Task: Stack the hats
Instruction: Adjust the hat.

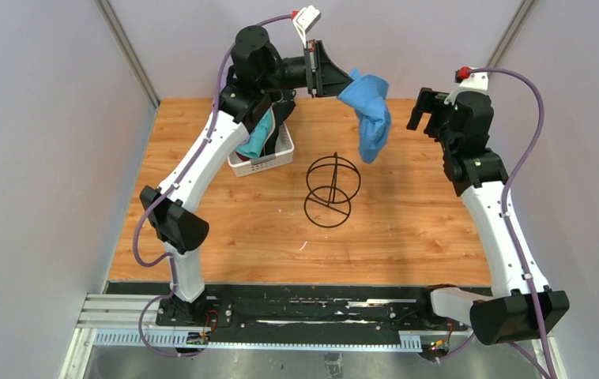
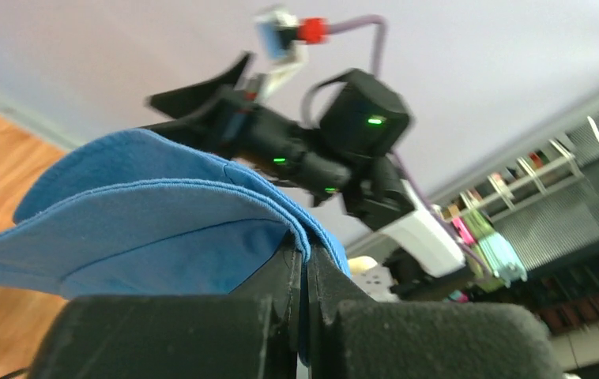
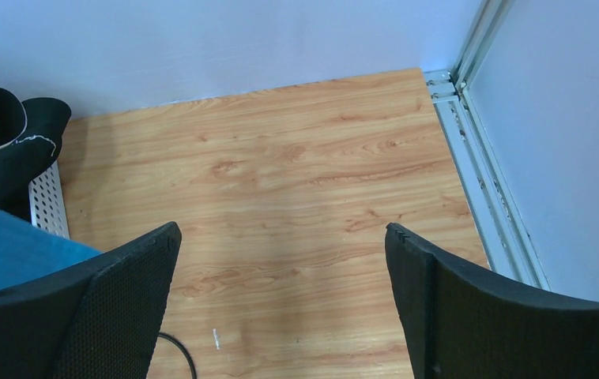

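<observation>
Left gripper (image 1: 350, 80) clenched on the brim of the blue hat (image 1: 371, 115), held high over the far edge of the table (image 1: 407, 225). Pinched at one point, the soft cloth hangs limp in folds; the stitched brim is doubled at the pinch. Right gripper (image 1: 421, 110) spread wide, holding nothing, toward the far right corner, facing the hat, probably to take its free side. Teal hat (image 1: 255, 142) and black hat (image 1: 282, 110) slump in the white lattice basket (image 1: 263, 165), far left. Thin wire hoop stand (image 1: 333, 192) mid-table.
</observation>
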### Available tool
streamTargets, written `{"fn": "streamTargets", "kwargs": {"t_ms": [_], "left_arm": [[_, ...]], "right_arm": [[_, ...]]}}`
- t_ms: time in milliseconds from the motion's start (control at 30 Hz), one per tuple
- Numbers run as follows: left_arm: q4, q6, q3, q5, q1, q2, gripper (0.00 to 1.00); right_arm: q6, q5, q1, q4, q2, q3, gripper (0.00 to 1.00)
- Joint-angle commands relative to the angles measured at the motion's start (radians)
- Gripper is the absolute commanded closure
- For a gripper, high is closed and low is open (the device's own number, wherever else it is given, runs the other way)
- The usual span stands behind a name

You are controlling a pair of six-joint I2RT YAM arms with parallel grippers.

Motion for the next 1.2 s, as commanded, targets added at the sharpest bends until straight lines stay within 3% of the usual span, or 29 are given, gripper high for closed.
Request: {"fn": "streamTargets", "kwargs": {"t_ms": [0,267,667,933,1067,1167], "left_arm": [[0.15,-0.156,0.085,0.062,-0.071,-0.068,1.0],[0.191,-0.334,0.049,0.042,-0.158,-0.099,1.0],[0.333,-0.461,-0.558,-0.107,-0.166,-0.36,1.0],[0.458,-0.63,-0.745,-0.143,-0.157,-0.376,1.0],[0.694,-0.855,-0.881,-0.187,-0.133,-0.382,1.0],[0.744,-0.899,-0.937,-0.237,-0.115,-0.409,1.0]], "right_arm": [[0.014,0.024,-0.023,-0.018,-0.02,0.004,0.01],[0.028,0.032,-0.063,-0.041,-0.052,0.019,0.01],[0.014,0.044,-0.086,-0.073,-0.138,0.017,0.01],[0.019,0.02,-0.088,-0.073,-0.148,0.004,0.01],[0.023,0.008,-0.088,-0.073,-0.15,-0.003,0.01],[0.028,-0.007,-0.088,-0.071,-0.142,-0.008,0.01]]}}
